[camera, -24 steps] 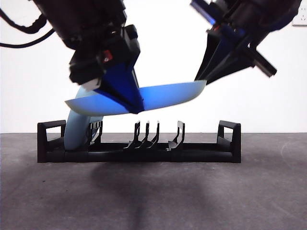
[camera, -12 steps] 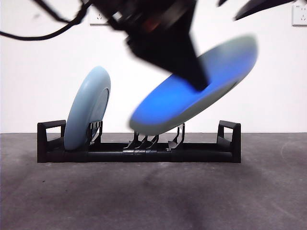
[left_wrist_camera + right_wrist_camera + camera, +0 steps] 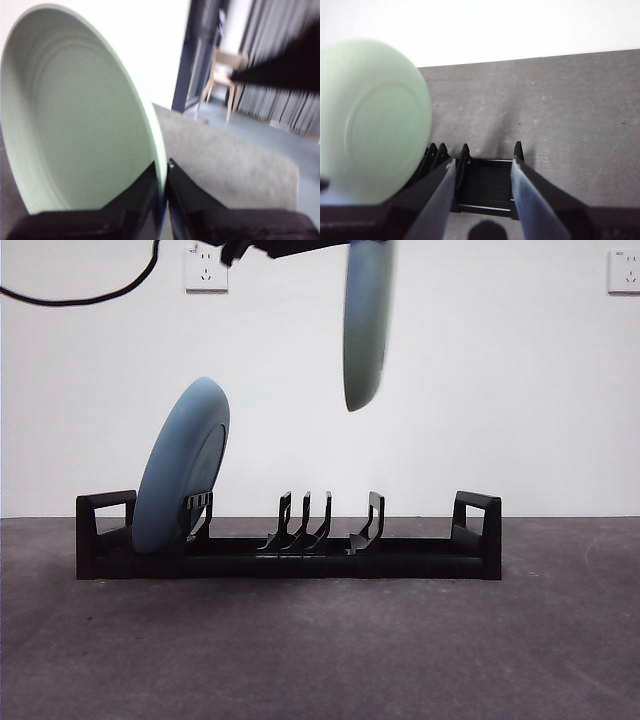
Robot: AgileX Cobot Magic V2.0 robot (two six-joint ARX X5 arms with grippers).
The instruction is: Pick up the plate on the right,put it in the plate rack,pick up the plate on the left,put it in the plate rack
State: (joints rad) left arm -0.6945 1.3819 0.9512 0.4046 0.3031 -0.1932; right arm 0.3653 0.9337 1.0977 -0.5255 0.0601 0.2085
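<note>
One plate [image 3: 180,468] seated at the plate rack [image 3: 290,550] end. Left end effector [image 3: 165,172] clamps the second plate's [image 3: 365,325] rim, edge-on, high above the middle slots; insertion pending. Right end effector [image 3: 482,172] open, empty, above the rack.

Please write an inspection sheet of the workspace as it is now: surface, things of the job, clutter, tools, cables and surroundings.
Surface: dark grey table, matte, bare around the rack.
Job's things: black plate rack stands level; one pale blue plate leans in its end slot; second plate hangs edge-on above the middle prongs, not yet in a slot.
Clutter: nothing seen.
Tools: left tool shut on the second plate's rim; right tool open, holding nothing, above the rack.
Cables: one black cable sags across the wall, top corner.
Surroundings: white wall with two sockets; wooden chair and curtain beyond the table.
</note>
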